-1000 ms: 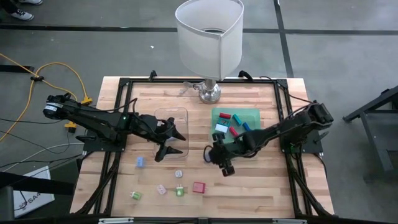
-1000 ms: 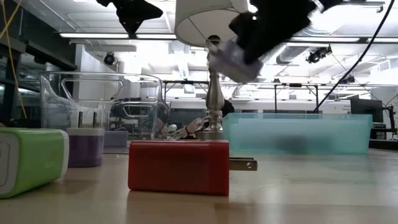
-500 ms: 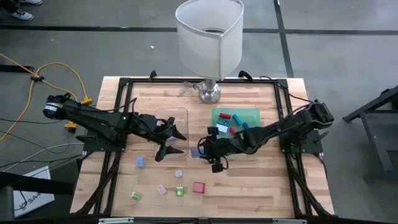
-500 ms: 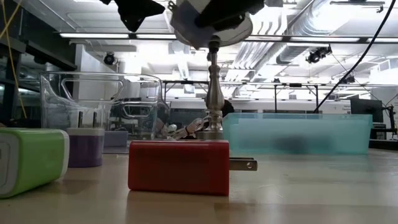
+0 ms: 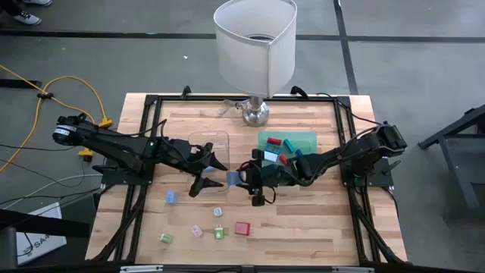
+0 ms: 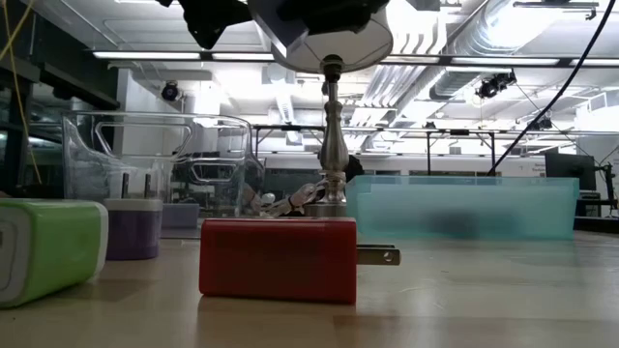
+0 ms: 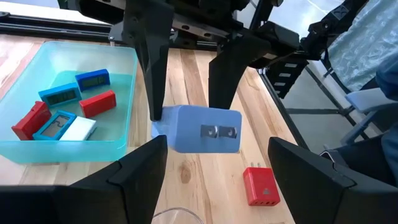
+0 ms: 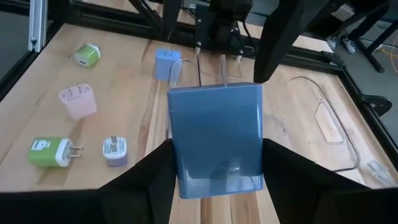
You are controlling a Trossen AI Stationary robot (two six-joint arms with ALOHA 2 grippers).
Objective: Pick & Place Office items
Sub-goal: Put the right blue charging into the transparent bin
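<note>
Gripping a blue charger [image 8: 216, 138] in my right jaws [image 5: 244, 179] mid-tabletop, I held my left jaws [image 5: 211, 173] apart beside the clear tray [image 5: 209, 139].

Wooden table [image 5: 303, 220]: lamp [image 5: 255, 114], two trays, scattered plug adapters.

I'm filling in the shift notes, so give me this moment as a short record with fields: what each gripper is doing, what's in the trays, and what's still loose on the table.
right gripper: shut on the blue charger, held above the table between the two trays
left gripper: open, empty, facing the blue charger, over the clear tray
green tray: holds red and blue items plus a white one
loose on table: red charger, green charger, pink charger, pale blue charger
lamp: at the table's far edge
</note>
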